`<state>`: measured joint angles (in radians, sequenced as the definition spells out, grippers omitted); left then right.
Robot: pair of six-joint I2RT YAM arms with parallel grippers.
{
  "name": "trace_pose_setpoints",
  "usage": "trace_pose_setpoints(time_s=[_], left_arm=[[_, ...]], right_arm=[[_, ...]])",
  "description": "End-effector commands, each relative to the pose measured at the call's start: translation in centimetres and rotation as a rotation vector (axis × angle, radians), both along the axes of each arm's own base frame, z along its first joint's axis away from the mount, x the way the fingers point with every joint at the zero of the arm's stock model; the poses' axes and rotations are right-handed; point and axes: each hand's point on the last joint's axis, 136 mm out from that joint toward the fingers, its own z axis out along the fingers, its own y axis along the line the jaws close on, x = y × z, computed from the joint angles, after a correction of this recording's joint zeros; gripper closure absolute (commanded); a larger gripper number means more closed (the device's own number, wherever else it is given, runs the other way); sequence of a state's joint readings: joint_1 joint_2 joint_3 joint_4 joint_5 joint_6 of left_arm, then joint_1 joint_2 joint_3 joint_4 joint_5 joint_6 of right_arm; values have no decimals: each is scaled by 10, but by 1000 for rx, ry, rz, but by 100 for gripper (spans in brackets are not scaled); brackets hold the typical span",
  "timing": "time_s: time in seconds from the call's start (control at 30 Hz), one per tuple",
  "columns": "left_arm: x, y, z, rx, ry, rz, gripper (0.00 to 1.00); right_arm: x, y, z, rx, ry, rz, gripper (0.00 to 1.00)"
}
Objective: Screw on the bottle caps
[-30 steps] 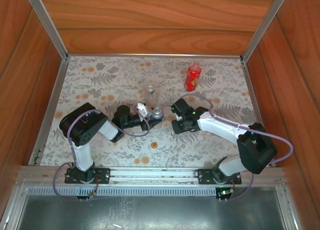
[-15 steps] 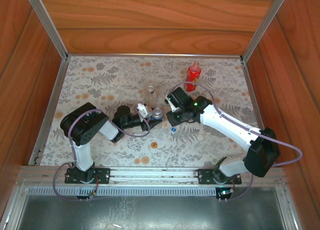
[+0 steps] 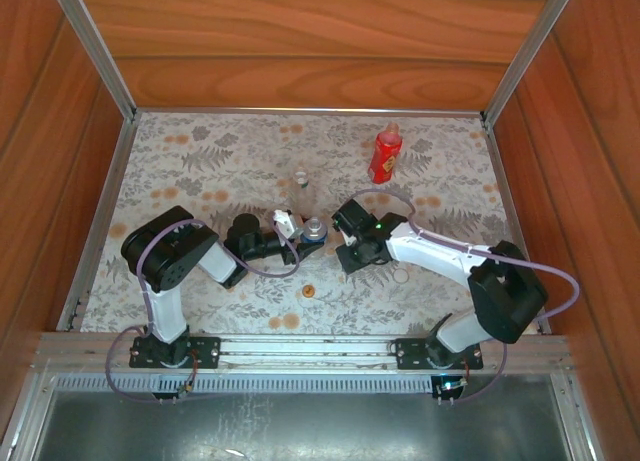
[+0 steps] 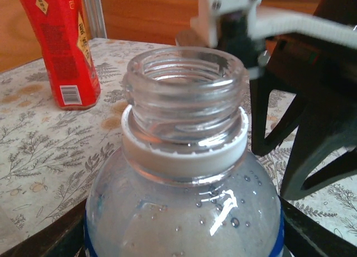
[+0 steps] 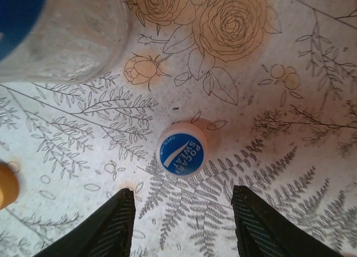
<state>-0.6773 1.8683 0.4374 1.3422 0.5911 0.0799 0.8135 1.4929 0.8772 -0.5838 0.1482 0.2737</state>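
My left gripper (image 3: 306,232) is shut on the short clear bottle with the blue label (image 3: 316,228), which stands upright at mid-table. In the left wrist view its open threaded neck (image 4: 185,95) is bare above a white ring. The blue cap (image 5: 181,151) lies flat on the cloth, top up, just ahead of my right gripper (image 5: 184,223). That gripper hangs open above it, one finger (image 5: 111,226) on each side and not touching. In the top view the right gripper (image 3: 350,253) sits just right of the held bottle. The orange cap (image 3: 309,290) lies nearer the front.
The red bottle (image 3: 385,153) stands at the back right, and the slim clear bottle (image 3: 300,187) behind the held one. A small pale round cap (image 3: 401,275) lies right of my right gripper. Wooden walls and metal rails edge the flowered cloth.
My right arm swung up toward the held bottle, then came back down over the blue cap lying on the cloth. Its jaws have widened. The left arm and bottle stayed still.
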Motion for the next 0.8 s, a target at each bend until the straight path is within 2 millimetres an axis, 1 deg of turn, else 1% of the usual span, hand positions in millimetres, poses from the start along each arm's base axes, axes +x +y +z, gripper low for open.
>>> trace_pose_setpoints(time_s=[0.0, 0.1, 0.2, 0.37, 0.47, 0.77], left_arm=[[-16, 8, -43, 103, 152, -8, 36], [-15, 7, -42, 98, 153, -9, 37], [-15, 8, -43, 99, 155, -7, 37], [-14, 8, -43, 99, 160, -4, 38], [-15, 8, -44, 101, 164, -3, 39], [-15, 10, -45, 102, 167, 0, 39]], right_arm=[[8, 9, -7, 34, -27, -18, 48], [8, 10, -16, 27, -16, -22, 49], [10, 10, -19, 21, -7, -20, 50], [10, 12, -26, 14, 19, -10, 55], [10, 13, -29, 9, 30, -10, 56], [10, 13, -29, 6, 36, -11, 64]])
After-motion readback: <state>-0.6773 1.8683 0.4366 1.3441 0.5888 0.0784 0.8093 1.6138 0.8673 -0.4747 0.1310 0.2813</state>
